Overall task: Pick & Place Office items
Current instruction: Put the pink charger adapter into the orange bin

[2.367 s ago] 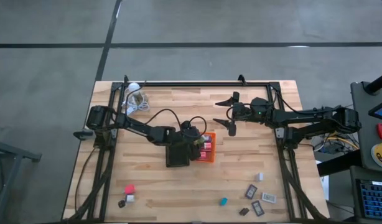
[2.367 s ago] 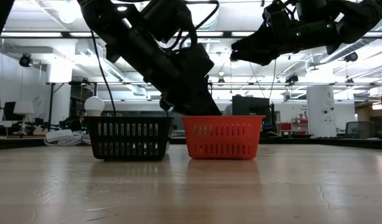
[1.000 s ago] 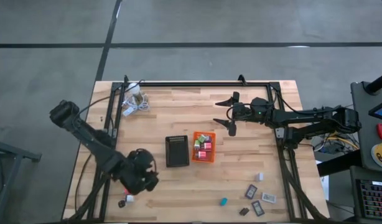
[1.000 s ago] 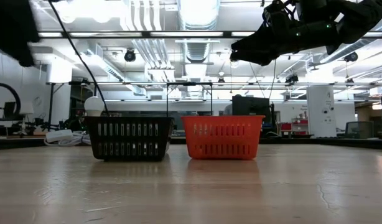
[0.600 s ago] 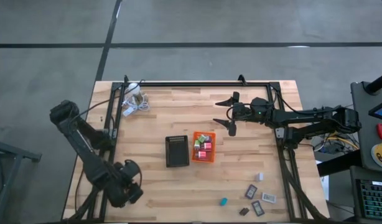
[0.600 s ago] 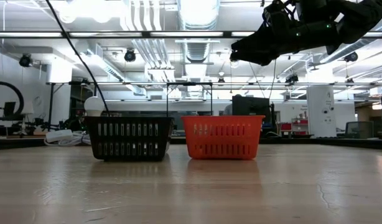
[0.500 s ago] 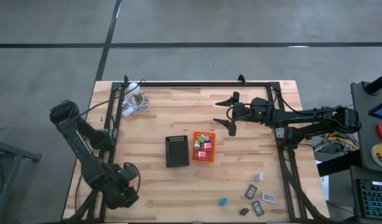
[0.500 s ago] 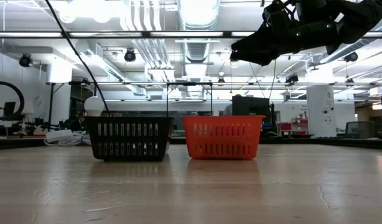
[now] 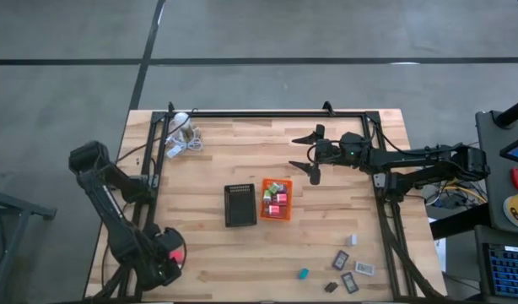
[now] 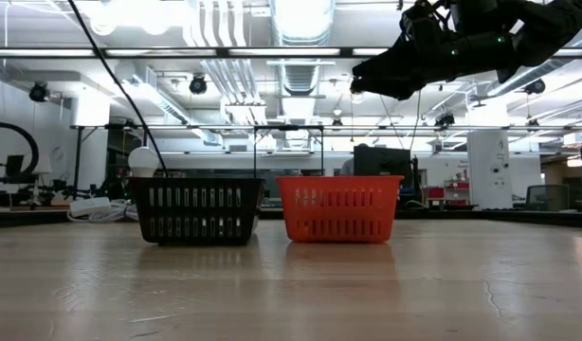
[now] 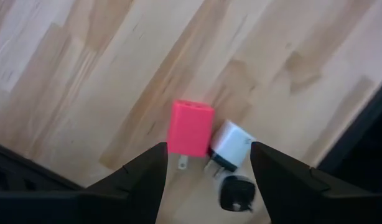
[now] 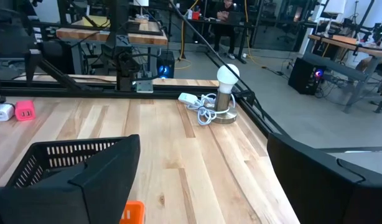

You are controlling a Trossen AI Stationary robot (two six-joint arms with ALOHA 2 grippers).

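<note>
Having swung away from the orange tray (image 9: 277, 199), now hovering left end effector (image 11: 206, 163), fingers parted and empty, over pink charger (image 11: 191, 127) at the counter's (image 9: 326, 245) seven o'clock corner, readying another pick.

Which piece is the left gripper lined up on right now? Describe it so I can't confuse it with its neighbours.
Go to the table's near left corner, where the left gripper hangs open over three small pieces. It is the pink-red charger block, prongs showing, with a white block touching it and a black plug nearby; it alone is coloured.

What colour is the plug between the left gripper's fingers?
Pink-red plug; left wrist view shows it best.
</note>
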